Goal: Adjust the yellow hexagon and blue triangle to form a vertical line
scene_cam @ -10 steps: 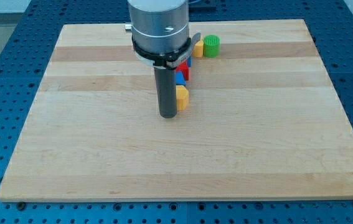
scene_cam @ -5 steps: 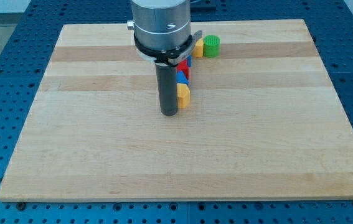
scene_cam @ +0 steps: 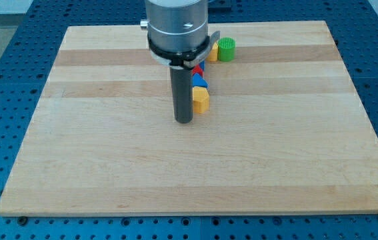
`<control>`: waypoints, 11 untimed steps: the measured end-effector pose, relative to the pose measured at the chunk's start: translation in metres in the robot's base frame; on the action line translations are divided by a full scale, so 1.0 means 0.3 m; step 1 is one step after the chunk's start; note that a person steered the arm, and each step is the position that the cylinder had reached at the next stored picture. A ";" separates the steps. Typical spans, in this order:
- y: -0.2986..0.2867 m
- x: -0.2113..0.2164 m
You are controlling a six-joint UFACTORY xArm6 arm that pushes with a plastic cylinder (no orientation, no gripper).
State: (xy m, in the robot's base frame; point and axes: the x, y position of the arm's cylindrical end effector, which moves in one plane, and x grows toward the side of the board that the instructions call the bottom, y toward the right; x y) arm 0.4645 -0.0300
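Note:
The yellow hexagon [scene_cam: 201, 100] sits on the wooden board just right of centre, in the upper half of the view. The blue triangle [scene_cam: 199, 82] lies directly above it and touches it. My tip [scene_cam: 185, 121] is against the hexagon's left side, slightly below it. The rod hides the left edges of both blocks.
A red block [scene_cam: 198, 69] sits just above the blue triangle, partly hidden by the arm's head. Another yellow block [scene_cam: 211, 52] and a green cylinder [scene_cam: 227, 49] stand near the board's top edge. The board [scene_cam: 109, 167] rests on a blue perforated table.
My rod has moved a little to the right and pushed the yellow hexagon to the right with it. The blue triangle now shows more to the right of the rod.

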 end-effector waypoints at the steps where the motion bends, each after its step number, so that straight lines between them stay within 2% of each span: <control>1: -0.003 0.043; 2: 0.125 0.057; 3: 0.400 0.050; 4: 0.634 -0.017; 5: 0.689 -0.123; 8: 0.558 -0.364; 11: 0.408 -0.483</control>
